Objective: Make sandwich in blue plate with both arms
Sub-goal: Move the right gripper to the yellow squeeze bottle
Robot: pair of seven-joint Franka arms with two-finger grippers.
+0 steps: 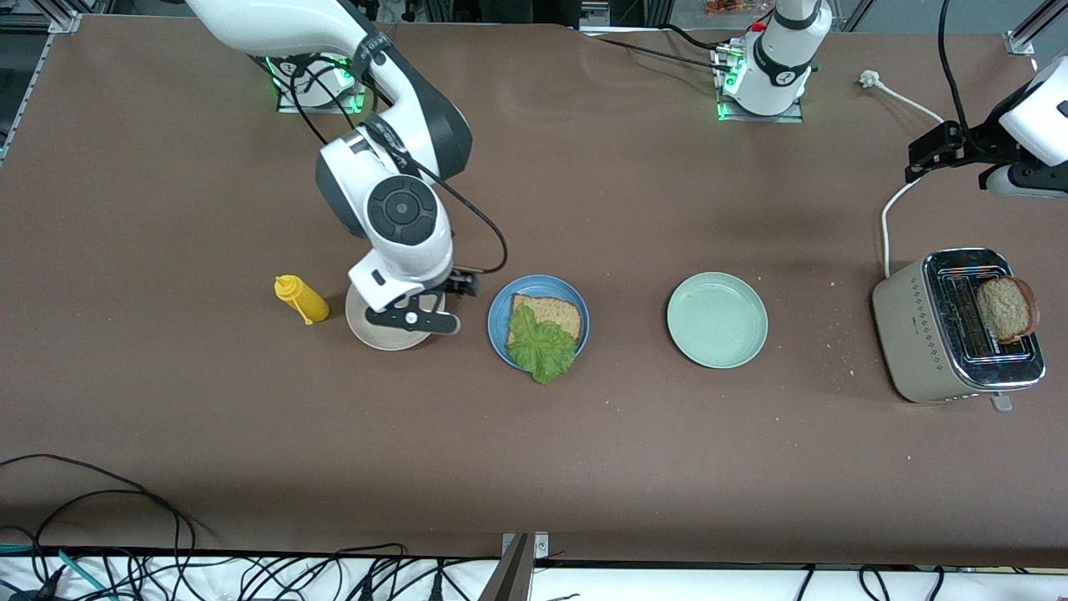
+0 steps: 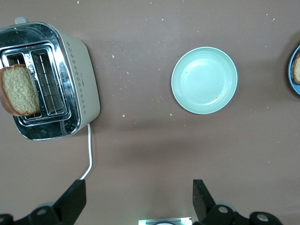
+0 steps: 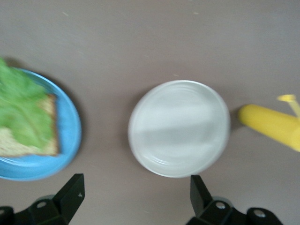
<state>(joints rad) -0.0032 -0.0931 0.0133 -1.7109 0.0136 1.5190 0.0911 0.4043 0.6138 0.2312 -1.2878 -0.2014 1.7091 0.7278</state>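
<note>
The blue plate (image 1: 497, 321) lies mid-table with one brown bread slice (image 1: 557, 313) on it. A ruffled green lettuce leaf (image 1: 542, 346) lies over that slice and hangs past the rim on the side nearer the front camera. My right gripper (image 1: 415, 320) hangs open and empty over the beige-white plate (image 1: 367, 321), beside the blue plate. In the right wrist view the open fingers (image 3: 75, 187) frame the beige-white plate. A second bread slice (image 1: 1007, 308) sticks out of the toaster (image 1: 926, 325). My left gripper (image 1: 933, 152) is up over the table near the toaster, open (image 2: 138, 187) and empty.
A pale green plate (image 1: 717, 320) lies between the blue plate and the toaster. A yellow squeeze bottle (image 1: 301, 299) lies beside the beige-white plate toward the right arm's end. The toaster's white cable (image 1: 886, 225) runs toward the arm bases. Crumbs dot the table near the toaster.
</note>
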